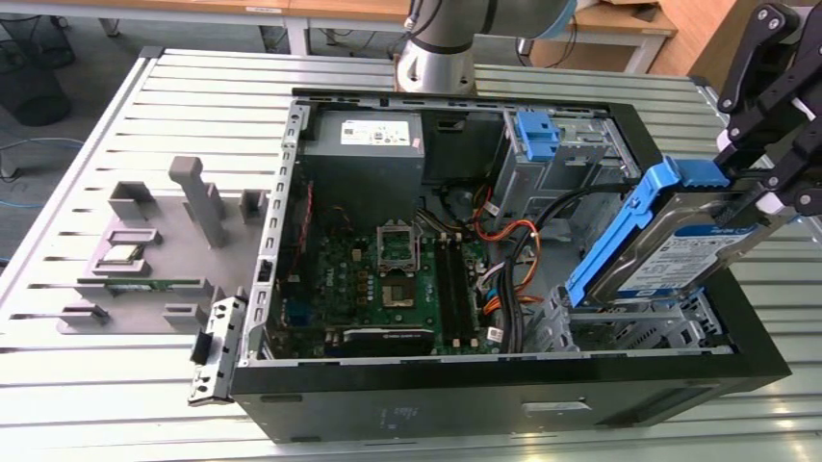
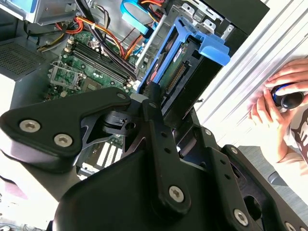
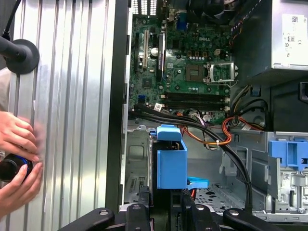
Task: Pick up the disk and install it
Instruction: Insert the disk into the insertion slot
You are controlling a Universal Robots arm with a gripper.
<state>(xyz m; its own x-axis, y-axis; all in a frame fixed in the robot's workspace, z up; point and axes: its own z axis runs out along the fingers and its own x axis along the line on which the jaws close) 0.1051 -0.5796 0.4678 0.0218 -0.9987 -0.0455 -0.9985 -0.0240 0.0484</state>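
Exterior view, left to right:

- Grey moulded fixture block (image 1: 154,241) with a small green circuit strip (image 1: 141,284) sits on the slatted metal surface (image 1: 115,385), well apart from the gripper.
- Open black computer case (image 1: 514,409) lies on its side; the green motherboard (image 1: 385,274) is below the gripper and off to the exterior view's left of it.
- Bare blue plastic bracket (image 1: 537,135) is in the far bay, apart from the gripper.
- Silver-grey rectangular disk with white-and-blue label in a blue plastic frame (image 1: 680,245) is off the surface and tilted. Its lower end is just over the silver metal drive cage (image 1: 642,322) at the case's near corner, not seated.
- Black linkage gripper (image 1: 760,204) is clenched on the disk's upper end, so the disk hangs below it. Both wrist views show the blue frame running straight out from the gripper – disk (image 3: 171,161), disk (image 2: 190,57).

Handling, my judgement: the body is stiff and dense, heavy for its size, and shock-sensitive. The blue frame is thin plastic and likely flexes. Best hold is across the solid metal sides, clear of the exposed connector edge (image 2: 175,77) and the board face. An end grip like this one leaves a long overhang, so tilt and slip are the risks.

A person's hand (image 3: 17,144) rests on a dark knob beside the case, clear of the gripper.
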